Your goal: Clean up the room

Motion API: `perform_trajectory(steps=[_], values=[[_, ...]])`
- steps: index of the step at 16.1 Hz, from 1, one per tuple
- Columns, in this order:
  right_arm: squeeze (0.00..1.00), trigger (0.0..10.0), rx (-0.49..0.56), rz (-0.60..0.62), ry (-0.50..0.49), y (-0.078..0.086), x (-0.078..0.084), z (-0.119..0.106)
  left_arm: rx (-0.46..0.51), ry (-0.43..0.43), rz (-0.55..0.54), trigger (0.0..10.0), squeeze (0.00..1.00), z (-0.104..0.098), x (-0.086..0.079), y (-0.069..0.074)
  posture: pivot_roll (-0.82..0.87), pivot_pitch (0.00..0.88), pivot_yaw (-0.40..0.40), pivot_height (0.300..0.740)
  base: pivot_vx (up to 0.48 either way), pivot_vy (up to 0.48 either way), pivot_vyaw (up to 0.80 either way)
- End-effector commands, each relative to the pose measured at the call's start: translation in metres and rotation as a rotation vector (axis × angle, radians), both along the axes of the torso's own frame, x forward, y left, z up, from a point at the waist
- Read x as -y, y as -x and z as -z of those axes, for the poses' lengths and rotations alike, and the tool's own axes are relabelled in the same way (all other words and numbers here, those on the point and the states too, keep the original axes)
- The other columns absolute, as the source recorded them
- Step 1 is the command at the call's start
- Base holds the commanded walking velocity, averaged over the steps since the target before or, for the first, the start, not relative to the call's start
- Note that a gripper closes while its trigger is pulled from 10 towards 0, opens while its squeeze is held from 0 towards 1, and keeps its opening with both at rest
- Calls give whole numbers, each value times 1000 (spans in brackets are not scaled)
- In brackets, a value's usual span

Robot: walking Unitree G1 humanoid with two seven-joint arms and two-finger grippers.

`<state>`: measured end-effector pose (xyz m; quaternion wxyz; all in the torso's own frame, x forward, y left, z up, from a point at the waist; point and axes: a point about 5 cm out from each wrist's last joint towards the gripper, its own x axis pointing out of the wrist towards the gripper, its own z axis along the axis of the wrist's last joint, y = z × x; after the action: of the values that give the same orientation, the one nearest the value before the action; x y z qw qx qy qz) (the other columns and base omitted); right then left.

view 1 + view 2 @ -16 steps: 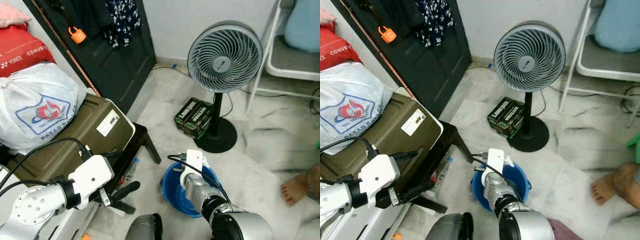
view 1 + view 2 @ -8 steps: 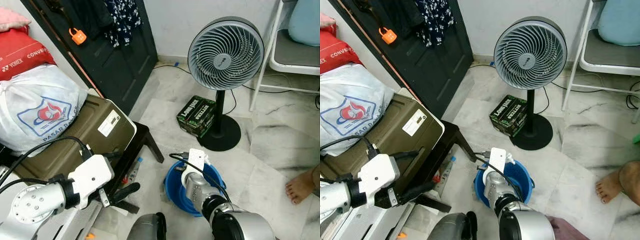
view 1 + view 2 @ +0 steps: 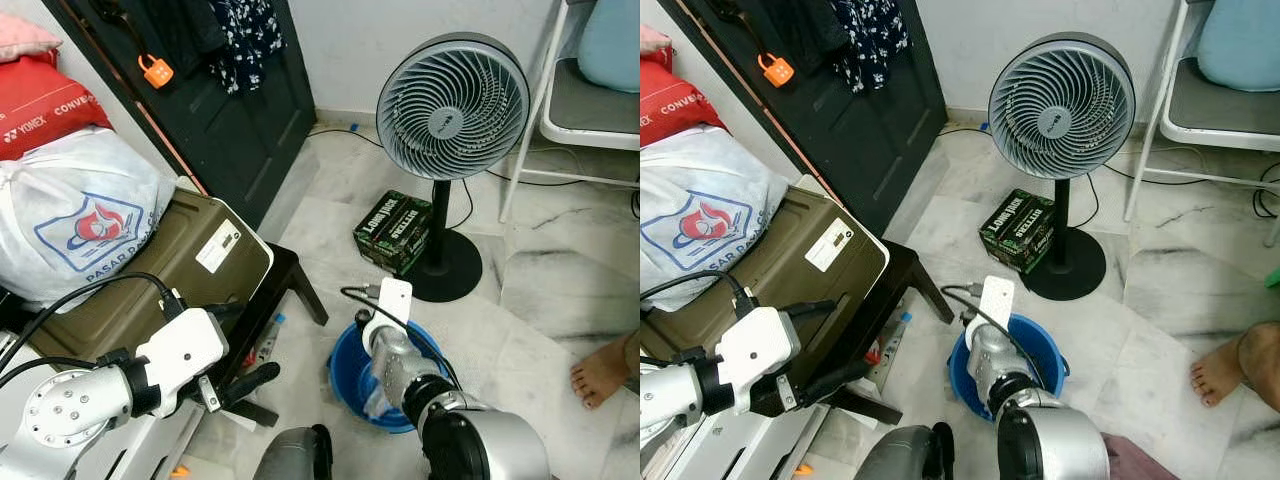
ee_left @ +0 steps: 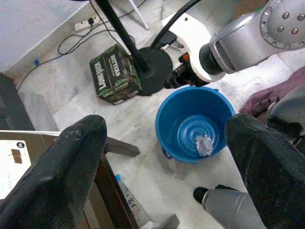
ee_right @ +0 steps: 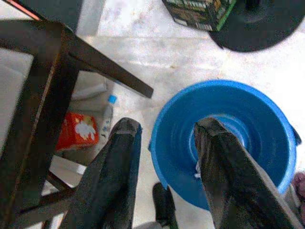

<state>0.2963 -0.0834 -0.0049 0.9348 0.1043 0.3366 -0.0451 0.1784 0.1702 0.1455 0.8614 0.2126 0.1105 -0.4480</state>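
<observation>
A blue bucket stands on the marble floor in front of me, with a crumpled white wad lying in its bottom. My right gripper hangs over the bucket's far rim, pointing down, open, with nothing between its fingers. The right wrist's white camera block sits above the bucket. My left gripper is held to the left, beside the dark stool, open wide and empty.
A standing fan and a green carton are just beyond the bucket. An olive case with a white bag on it lies on the left. A red packet and a bottle lie under the stool. A person's foot is at right.
The right wrist has tipped up a little over the bucket, and a white wad now shows inside the bucket. The left arm has not moved.
</observation>
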Motion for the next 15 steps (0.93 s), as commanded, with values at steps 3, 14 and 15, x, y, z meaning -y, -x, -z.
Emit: perform_trajectory(steps=[3, 14, 15], values=[[1000, 10000, 90, -101, -81, -10, -26, -17, 17, 7, -11, 10000, 0, 7, 5, -7, 282, 109, 215, 740, 0, 0, 0], [1000, 10000, 235, -562, -51, 65, 52, -39, 195, 208, -184, 10000, 0, 32, 68, -64, -28, 0, 62, 740, 0, 0, 0], [1000, 10000, 225, -601, -98, 74, 49, -43, 199, 209, -190, 10000, 0, 34, 68, -65, -35, 0, 57, 740, 0, 0, 0]])
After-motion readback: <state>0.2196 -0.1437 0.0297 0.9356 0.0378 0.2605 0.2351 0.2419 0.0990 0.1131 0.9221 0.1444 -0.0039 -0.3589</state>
